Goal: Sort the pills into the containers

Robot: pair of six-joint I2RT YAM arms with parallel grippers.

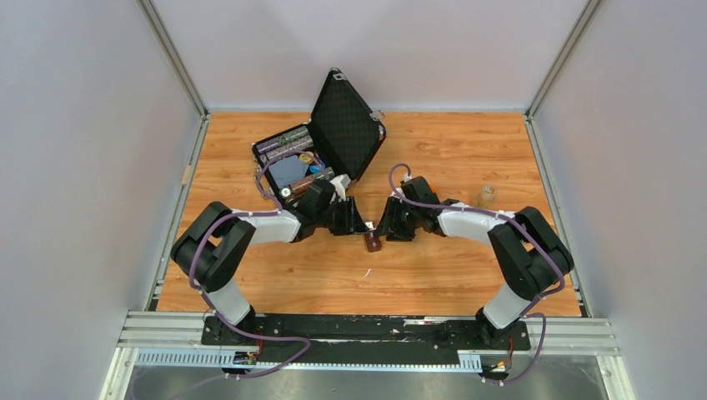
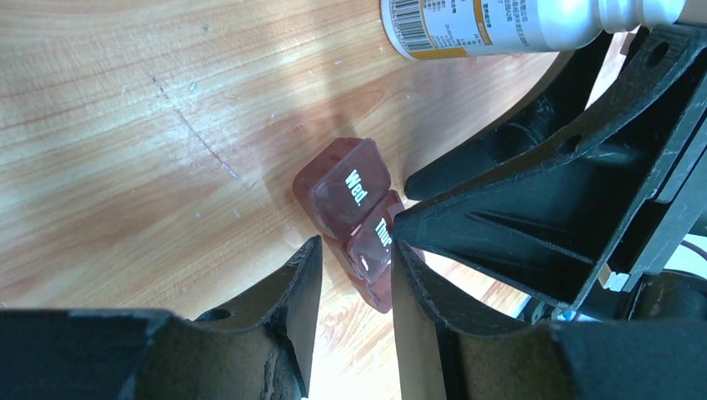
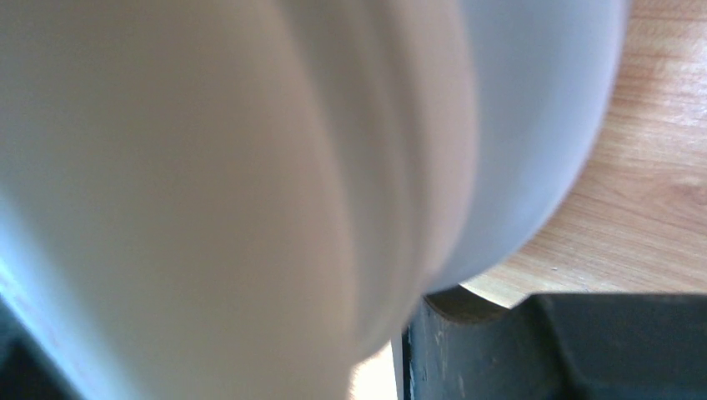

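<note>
White bottle (image 3: 250,167) is beside the right gripper (image 1: 393,223). The containers (image 2: 348,190) lie on the table (image 2: 125,125) directly under the left gripper (image 2: 356,250), long axis between its parted jaws; pinching or not, I cannot tell.

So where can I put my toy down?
Free: the front wood between the containers and the right arm's base, and the back right past the little clear thing. Crowded: the middle, where both arms' fingers meet by the open black case.

Containers (image 1: 373,242) on table (image 1: 467,275), before the case (image 1: 346,125).
</note>
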